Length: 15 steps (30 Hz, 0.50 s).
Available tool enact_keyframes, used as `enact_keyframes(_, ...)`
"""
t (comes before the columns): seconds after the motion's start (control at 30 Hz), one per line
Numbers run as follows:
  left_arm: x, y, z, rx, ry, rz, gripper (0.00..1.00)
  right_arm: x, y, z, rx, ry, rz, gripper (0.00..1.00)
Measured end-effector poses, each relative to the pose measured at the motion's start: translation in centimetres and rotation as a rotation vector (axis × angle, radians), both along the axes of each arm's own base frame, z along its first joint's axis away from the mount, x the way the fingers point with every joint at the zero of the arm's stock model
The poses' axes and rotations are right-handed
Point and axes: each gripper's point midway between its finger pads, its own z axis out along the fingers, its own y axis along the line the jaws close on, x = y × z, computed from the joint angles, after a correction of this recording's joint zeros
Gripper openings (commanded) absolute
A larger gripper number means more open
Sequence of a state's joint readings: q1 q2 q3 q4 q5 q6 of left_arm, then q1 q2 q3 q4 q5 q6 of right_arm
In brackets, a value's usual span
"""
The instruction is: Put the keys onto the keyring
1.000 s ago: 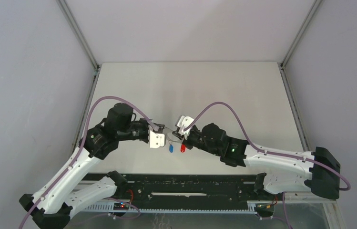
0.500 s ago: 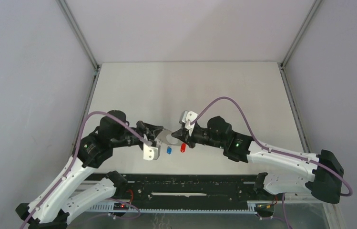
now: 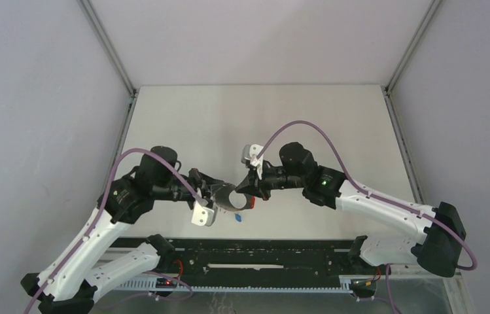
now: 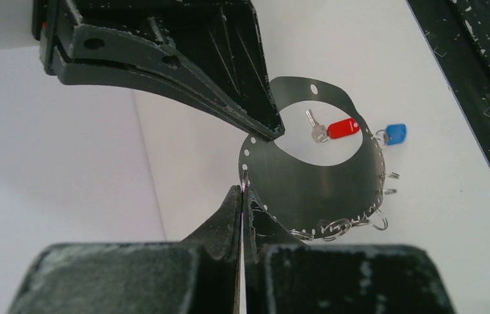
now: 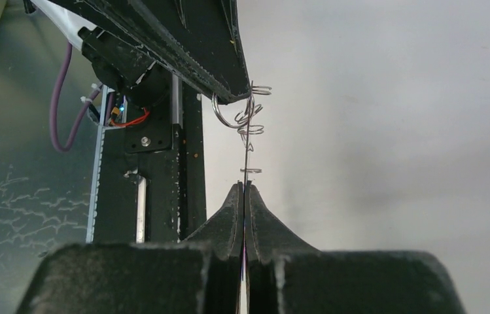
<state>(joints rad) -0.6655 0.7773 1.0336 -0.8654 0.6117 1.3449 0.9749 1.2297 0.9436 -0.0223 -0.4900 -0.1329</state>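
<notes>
Since the left claw (image 4: 242, 203) and right claw (image 5: 245, 196) each pinch the keyring (image 4: 320, 190) by its rim, it's held steady off the surface (image 4: 464, 229), red key (image 4: 341, 128) and blue key (image 4: 396, 134) right by it, seemingly only the blue one threaded so far.

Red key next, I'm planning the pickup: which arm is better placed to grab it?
Right, probably. The right hand and left hand both grip the ring, but the red key sits nearer the right one in the top view; the left could hold the ring alone.
</notes>
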Motion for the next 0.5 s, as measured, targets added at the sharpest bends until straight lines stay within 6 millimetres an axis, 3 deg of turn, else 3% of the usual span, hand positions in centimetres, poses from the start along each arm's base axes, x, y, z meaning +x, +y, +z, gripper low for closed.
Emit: enact_keyframes(0.5, 0.2, 1.0, 0.2, 0.127, -0.156, -0.043, 0.00, 1.1, 0.0, 0.8, -0.115, 0.016, -0.034, 0.00)
